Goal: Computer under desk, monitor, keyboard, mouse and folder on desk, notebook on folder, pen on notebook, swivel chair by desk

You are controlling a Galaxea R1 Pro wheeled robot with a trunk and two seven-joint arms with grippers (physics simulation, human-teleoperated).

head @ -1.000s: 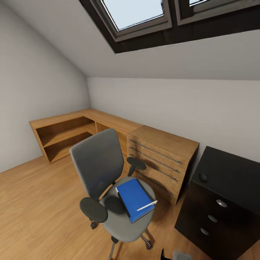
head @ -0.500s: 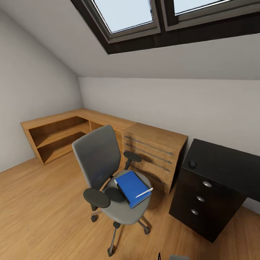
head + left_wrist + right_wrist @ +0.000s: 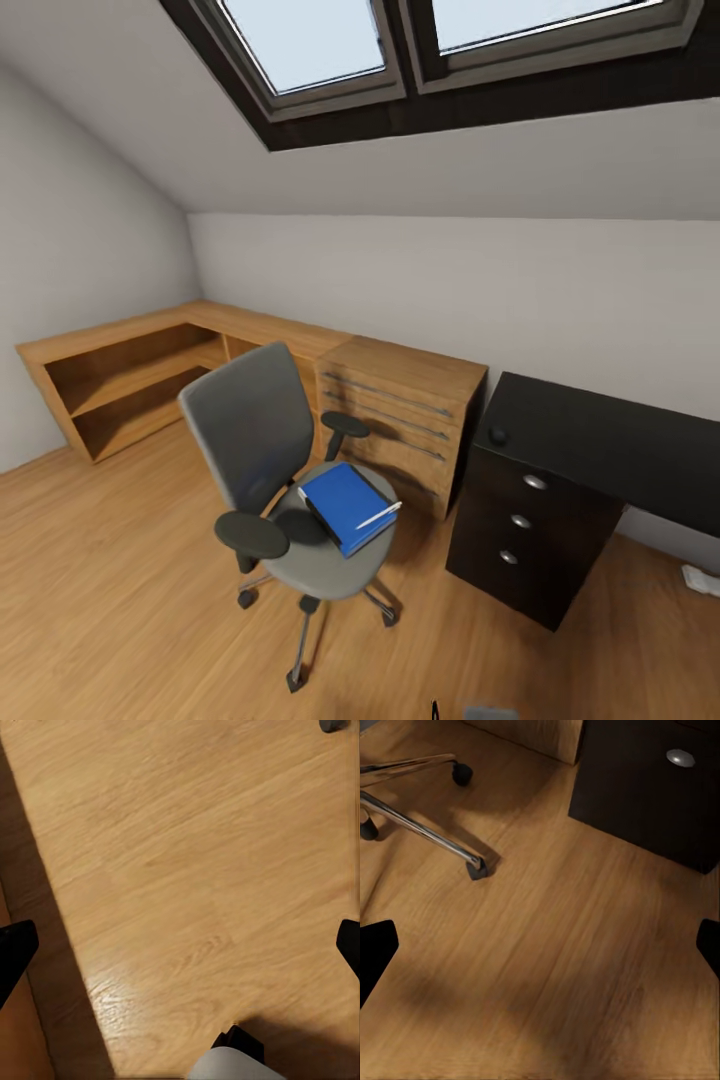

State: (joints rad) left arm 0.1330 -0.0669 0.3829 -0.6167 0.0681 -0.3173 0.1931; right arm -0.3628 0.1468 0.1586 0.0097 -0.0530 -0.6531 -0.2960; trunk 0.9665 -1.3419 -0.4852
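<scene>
Folder (image 3: 345, 506) with pen (image 3: 379, 516) on swivel chair (image 3: 262, 440) seat; left pincer (image 3: 180, 945) and right pincer (image 3: 540, 945) both spread wide.

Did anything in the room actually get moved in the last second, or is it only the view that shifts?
Only the view shifts: the robot's head camera has backed off and turned right, so more of the desk shows. The swivel chair stands where it did, with the folder and the pen on its seat. Nothing was taken hold of or let go; both grippers hang open over the floor.
</scene>
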